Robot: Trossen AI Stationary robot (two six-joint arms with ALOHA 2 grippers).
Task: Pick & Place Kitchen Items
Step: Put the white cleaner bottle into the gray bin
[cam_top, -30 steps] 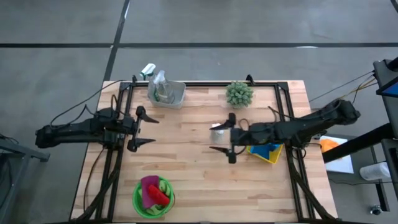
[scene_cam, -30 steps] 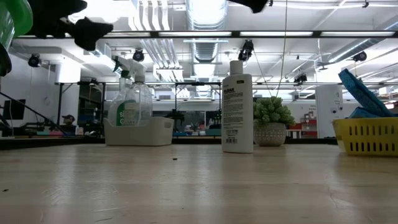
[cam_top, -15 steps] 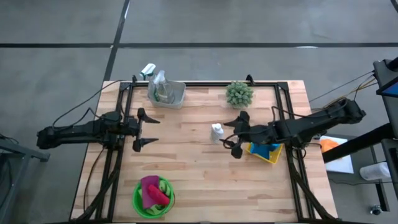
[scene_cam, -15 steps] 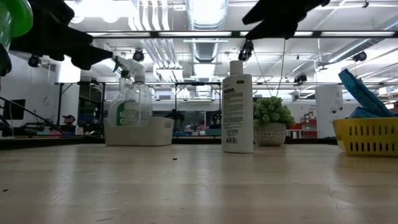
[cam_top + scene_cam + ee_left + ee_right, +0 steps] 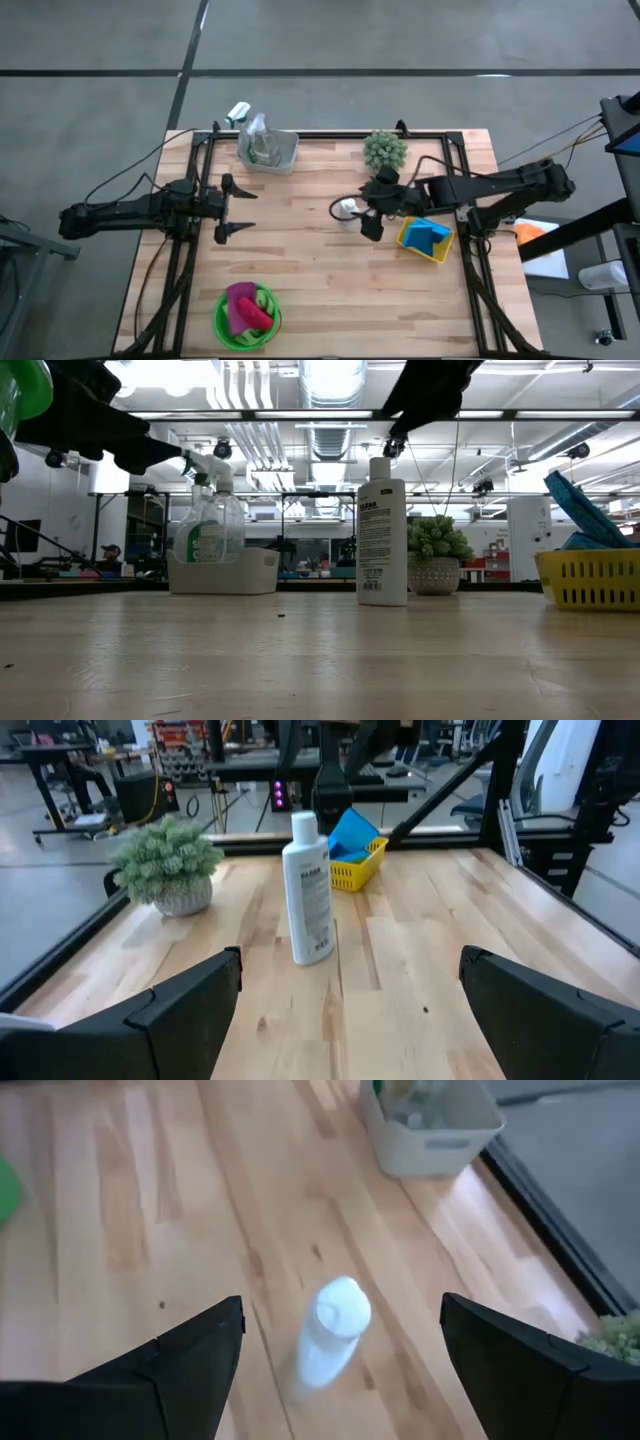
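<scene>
One item looks to be left out in the open: the small white bottle [image 5: 347, 208], standing upright on the bare wood near the middle of the table [image 5: 300, 260], just in front of the potted plant [image 5: 385, 150]. Everything else seems already sorted. The clear spray bottles [image 5: 252, 135] sit in the white bin [image 5: 280, 158] at the far edge, the pink cloth [image 5: 238, 302] and a small red item [image 5: 257, 314] lie in the green bowl [image 5: 225, 328] at the near edge, and something blue [image 5: 428, 232] fills the yellow basket [image 5: 414, 243] on the right. The right gripper [image 5: 358, 212] hangs above the white bottle with its fingers spread wide, one on either side of the cap from above, not touching it. The left gripper [image 5: 234, 210] waits over the left side of the table, fingers spread too, holding nothing. I'd judge the job nearly done, with only this bottle to be grasped and carried off; which container it belongs in I can't tell
</scene>
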